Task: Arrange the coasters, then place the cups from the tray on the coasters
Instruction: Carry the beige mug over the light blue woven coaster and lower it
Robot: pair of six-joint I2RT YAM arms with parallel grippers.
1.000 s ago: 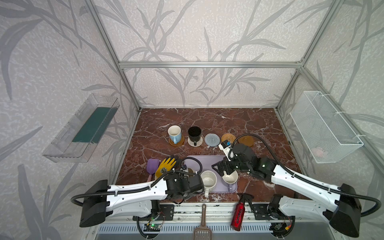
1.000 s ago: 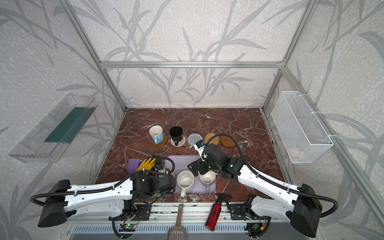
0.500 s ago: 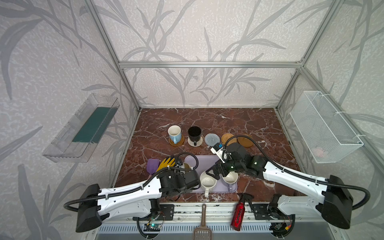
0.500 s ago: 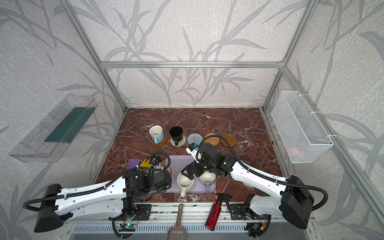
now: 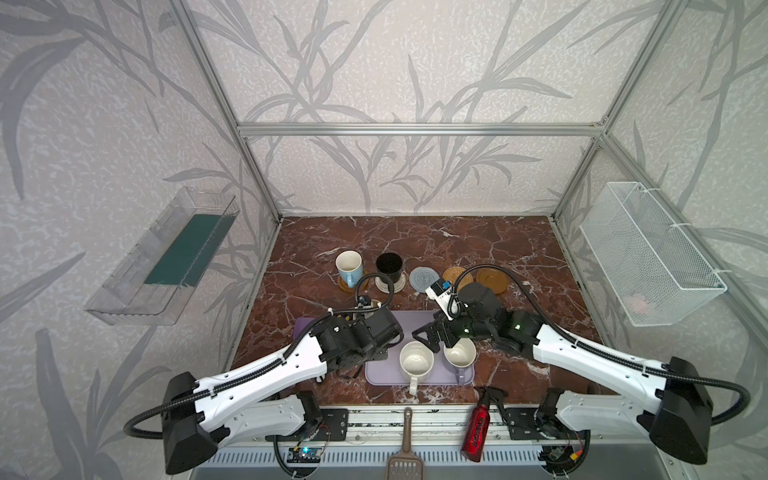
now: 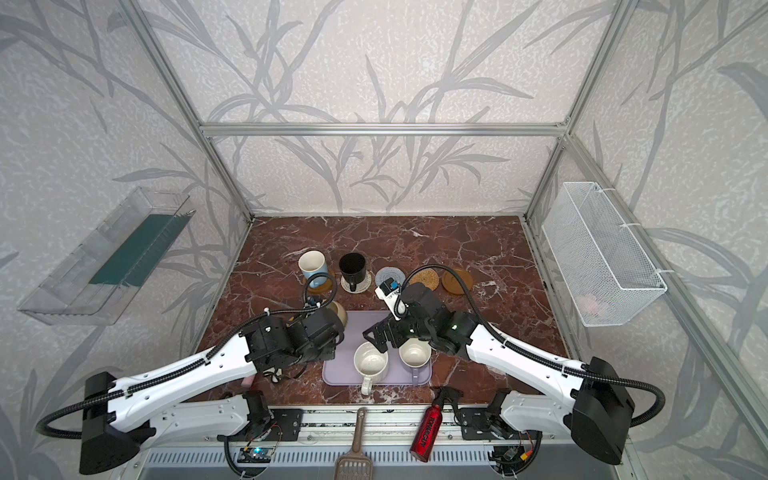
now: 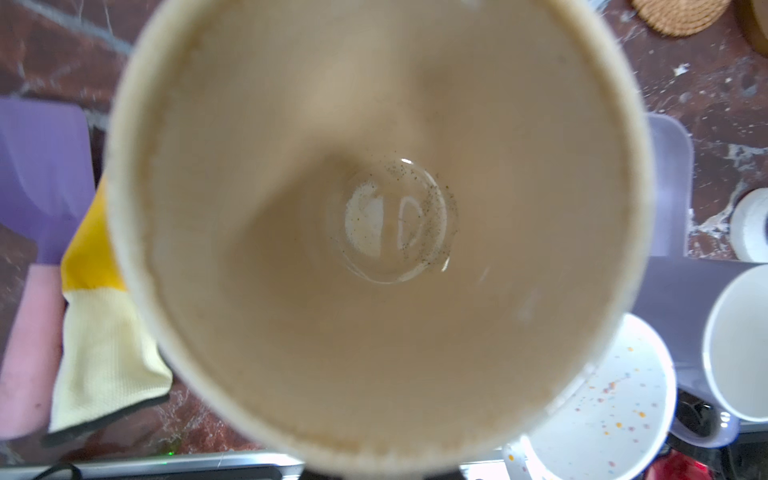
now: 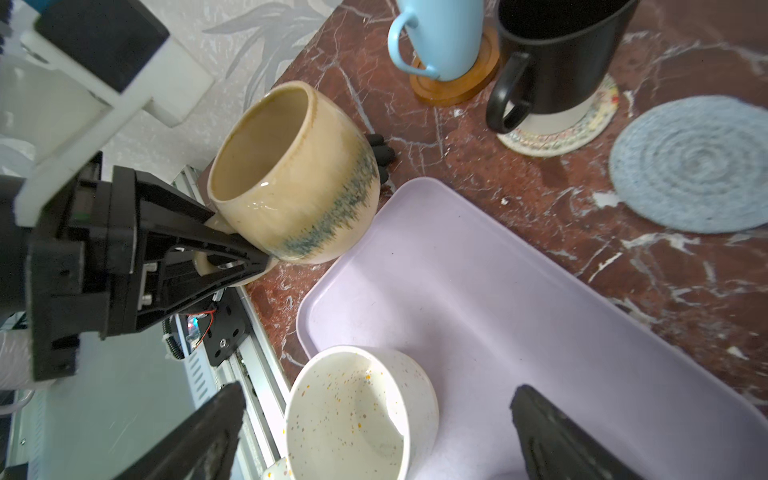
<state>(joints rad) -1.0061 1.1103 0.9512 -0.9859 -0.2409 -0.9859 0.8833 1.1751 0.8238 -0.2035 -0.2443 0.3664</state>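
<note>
The red bottle's (image 5: 477, 428) lettering is unreadable. My left gripper (image 8: 249, 262) clamps the glazed cream-yellow mug's (image 8: 291, 178) handle, mouth tilted toward my wrist, beside the lavender plastic tray (image 8: 498, 291); my right gripper (image 8: 374, 399) gapes wide.

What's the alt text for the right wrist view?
The left gripper holds the cream-yellow mug by its handle beside the lavender tray. The right gripper hangs open over the speckled white mug on it. Beyond, the light blue mug sits on an amber coaster and the black mug on a cream coaster; the grey-blue coaster is bare.
</note>
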